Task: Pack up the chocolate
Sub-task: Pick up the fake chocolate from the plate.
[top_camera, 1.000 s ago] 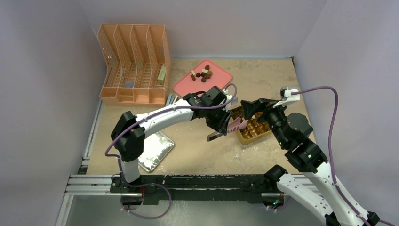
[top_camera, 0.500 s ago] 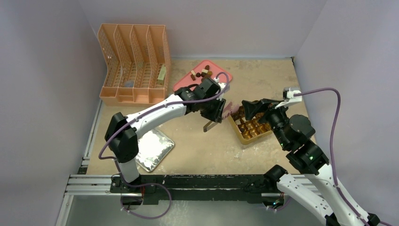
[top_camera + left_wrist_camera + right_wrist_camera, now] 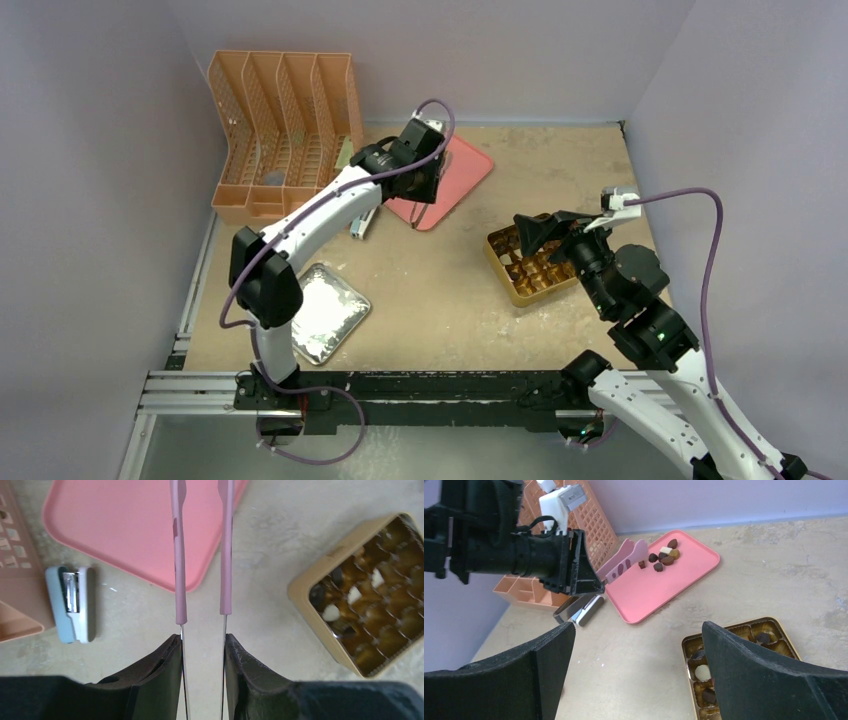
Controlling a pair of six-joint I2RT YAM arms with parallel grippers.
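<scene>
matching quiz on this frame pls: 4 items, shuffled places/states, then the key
Items
1. pink tongs
2. stapler
3. right gripper
4. loose chocolate

Places / states
a. on the pink tray
b. open, nothing between its fingers
c. lying beside the orange organizer
d. clamped in the left gripper

Pairs: 1-d, 2-c, 3-b, 4-a
</scene>
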